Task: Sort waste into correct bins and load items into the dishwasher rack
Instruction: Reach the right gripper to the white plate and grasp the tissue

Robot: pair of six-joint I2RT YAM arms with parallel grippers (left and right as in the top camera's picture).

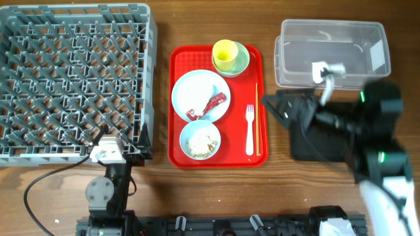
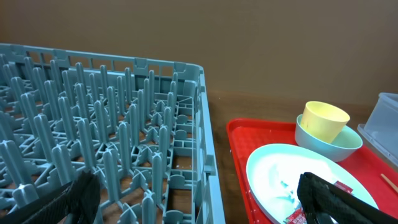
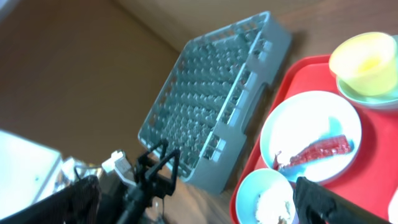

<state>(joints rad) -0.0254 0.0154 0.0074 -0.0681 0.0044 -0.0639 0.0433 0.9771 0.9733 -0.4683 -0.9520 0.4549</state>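
my left gripper point(image 2: 199, 206) and right gripper point(image 3: 199, 202) both gaped wide, holding nothing. wrapper point(image 1: 211, 103) lay on the white plate point(image 1: 195, 88) on the red tray point(image 1: 190, 56); rack point(image 1: 72, 78) left of the tray, clear tub point(image 1: 341, 46) right. i judged everything staged for sorting, nothing begun.

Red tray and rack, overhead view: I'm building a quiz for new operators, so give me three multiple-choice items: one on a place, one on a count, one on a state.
1. Where is the yellow cup? A inside the pale green bowl; B beside it; C under it.
2. How many bowls stand on the red tray? A one; B two; C three.
3. The dishwasher rack is: A empty; B half full; C full.
Answers: 1 A, the cup nests in that bowl. 2 B, the pale green one and the light blue bowl. 3 A, only bare pegs show.
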